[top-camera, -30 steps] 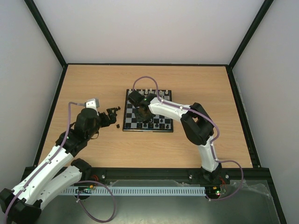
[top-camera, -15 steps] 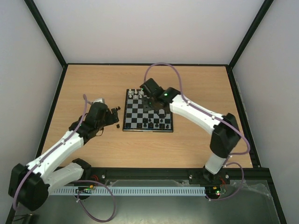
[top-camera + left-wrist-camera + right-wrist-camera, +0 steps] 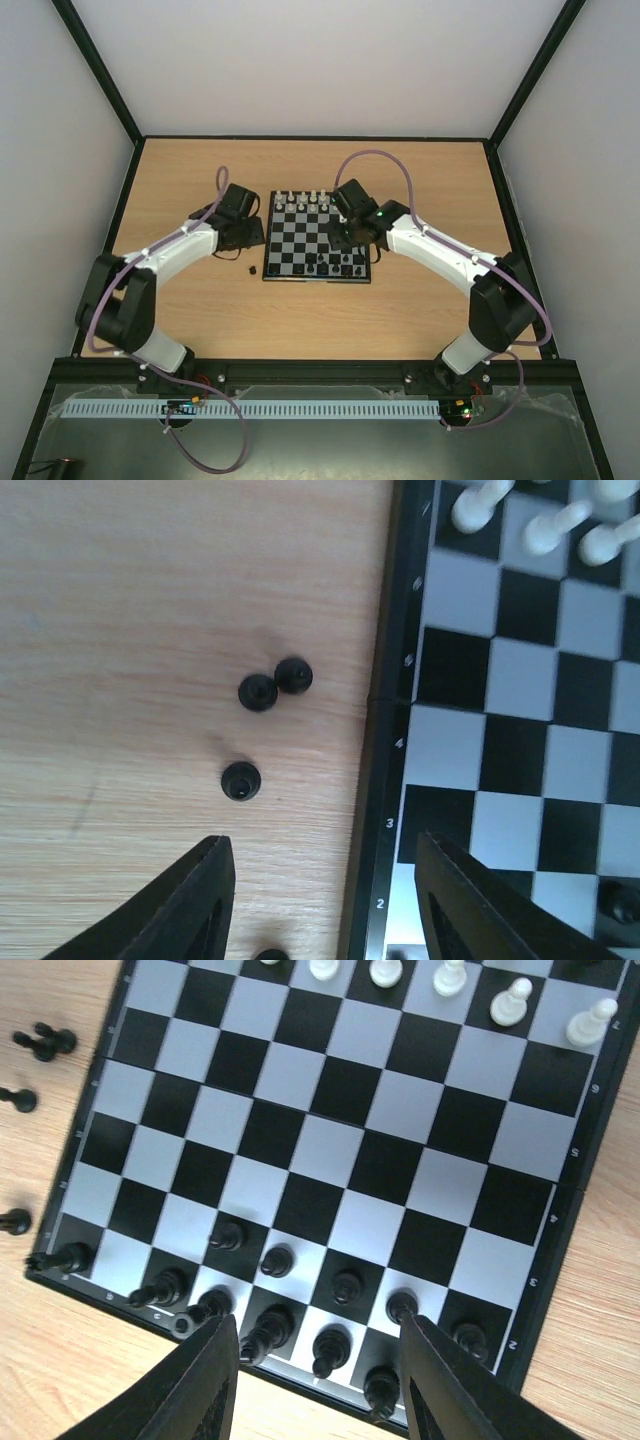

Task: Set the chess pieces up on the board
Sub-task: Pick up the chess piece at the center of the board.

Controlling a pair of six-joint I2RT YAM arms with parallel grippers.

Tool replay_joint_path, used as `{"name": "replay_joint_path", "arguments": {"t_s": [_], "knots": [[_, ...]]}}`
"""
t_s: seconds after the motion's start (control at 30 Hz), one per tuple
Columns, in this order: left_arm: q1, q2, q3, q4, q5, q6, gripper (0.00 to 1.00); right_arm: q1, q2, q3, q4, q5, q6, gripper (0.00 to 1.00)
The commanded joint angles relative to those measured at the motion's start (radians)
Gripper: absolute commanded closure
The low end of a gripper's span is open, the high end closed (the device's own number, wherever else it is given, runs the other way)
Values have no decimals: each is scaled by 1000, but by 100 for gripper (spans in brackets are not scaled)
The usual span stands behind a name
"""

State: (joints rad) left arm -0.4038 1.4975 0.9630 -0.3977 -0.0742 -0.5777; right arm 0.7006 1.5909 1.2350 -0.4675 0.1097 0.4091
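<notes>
Pale walls (image 3: 320, 70) surround the wooden table (image 3: 250, 320), with the board (image 3: 300, 240) in its middle. The left claw (image 3: 322, 858) hangs with fingers apart and empty over loose chess pieces (image 3: 241, 781) just beside the board's left edge. I think it should centre on one piece only, away from its neighbours, before closing. The right claw (image 3: 318, 1335), also spread and empty, is above the board. Pieces are tiny, black, round-topped; others stand on the near rows.

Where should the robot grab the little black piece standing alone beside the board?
Pinch the lone black piece round its top, coming straight down. It looks upright and round from above, touching no other piece, so the left gripper should fit around it.
</notes>
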Motion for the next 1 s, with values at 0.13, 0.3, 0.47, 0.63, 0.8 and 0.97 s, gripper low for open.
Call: {"name": "replay_joint_path", "arguments": {"t_s": [0.13,0.3,0.47,0.63,0.8,0.97], "knots": [[0,167,31,-24,57,18,66,4,-42,-20,29,-77,-11,55],[0,184,50,-33,31,16,65,4,-42,-26,35,-97,-12,55],[-4,160,47,-34,-6,11,59,4,-40,-28,42,-107,-11,55],[5,159,67,-53,-96,5,44,4,-37,-26,40,-109,-13,55],[19,188,79,-30,-100,8,47,3,-33,-28,43,-113,-13,55],[22,233,93,-11,-82,16,60,4,-32,-28,41,-113,-16,55]]}}
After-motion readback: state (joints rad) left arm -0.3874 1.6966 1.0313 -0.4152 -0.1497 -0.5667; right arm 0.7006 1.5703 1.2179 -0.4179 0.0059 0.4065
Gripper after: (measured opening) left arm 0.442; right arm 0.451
